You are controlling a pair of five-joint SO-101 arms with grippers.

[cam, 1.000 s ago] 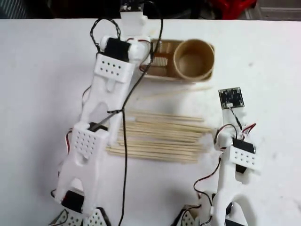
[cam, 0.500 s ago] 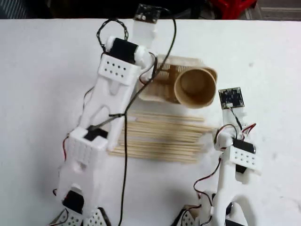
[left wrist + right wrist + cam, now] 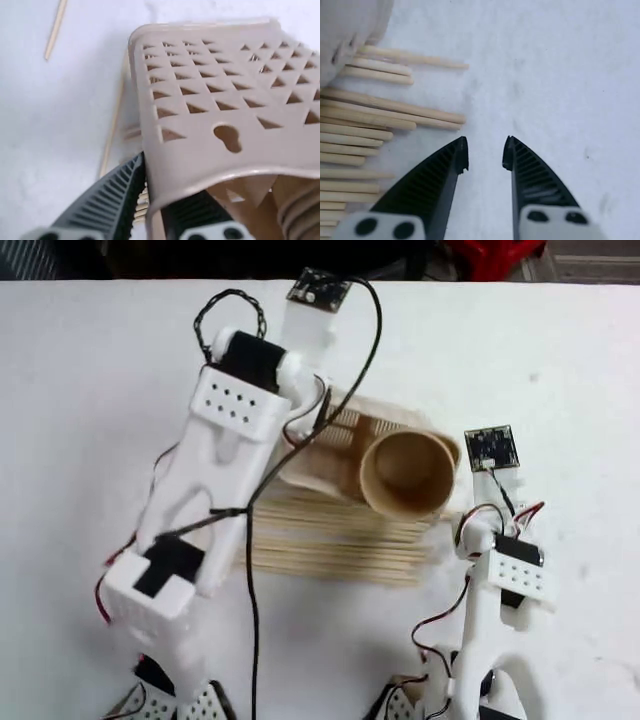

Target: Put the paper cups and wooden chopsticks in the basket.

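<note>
The beige latticed basket (image 3: 325, 455) sits tilted on the far edge of the pile of wooden chopsticks (image 3: 340, 545). A brown paper cup (image 3: 405, 475) stands upright in its right end. My left gripper (image 3: 156, 192) is shut on the basket's wall (image 3: 220, 100), one finger outside and one inside. The cup's rim (image 3: 295, 207) shows inside the basket. My right gripper (image 3: 485, 150) is open over bare table, just right of the chopstick ends (image 3: 375, 117), with nothing between its fingers. The right arm (image 3: 505, 570) stands at the pile's right end.
A single stray chopstick (image 3: 55, 27) lies on the white table beyond the basket. Black cables (image 3: 260, 540) hang from the left arm across the pile. Bare table spreads to the right of the right arm and at the far left.
The left arm has pulled the basket with the cup toward the near side and turned it, so it now overlaps the chopstick pile. The right arm has not moved.
</note>
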